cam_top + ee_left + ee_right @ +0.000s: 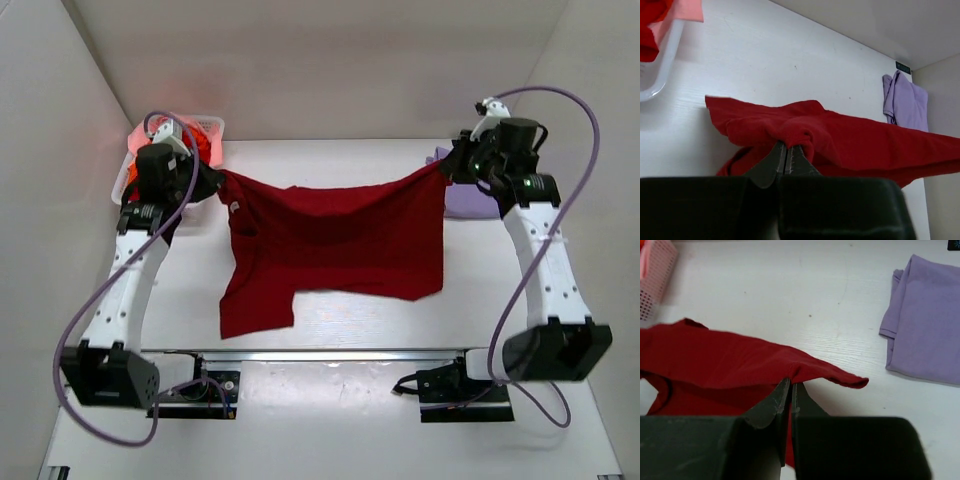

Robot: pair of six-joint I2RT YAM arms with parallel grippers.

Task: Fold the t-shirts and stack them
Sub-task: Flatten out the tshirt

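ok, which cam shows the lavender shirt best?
Right wrist: the lavender shirt lies folded, large and nearly whole, cut only by the frame edge. Top view: partly hidden behind the right arm. Left wrist: small, far off at the right.

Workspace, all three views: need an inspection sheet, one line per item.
Surface: white table, light grain, no spills seen.
Job's things: dark red t-shirt stretched between both hands, one sleeve hanging toward the near edge; lavender t-shirt folded at far right; orange-red and pink shirts in the basket.
Clutter: only a white basket at far left.
Hands: left hand shut on the dark red t-shirt; right hand shut on its opposite edge.
Cables: purple cables loop off each arm, apart from the cloth.
Surroundings: plain white walls on three sides.
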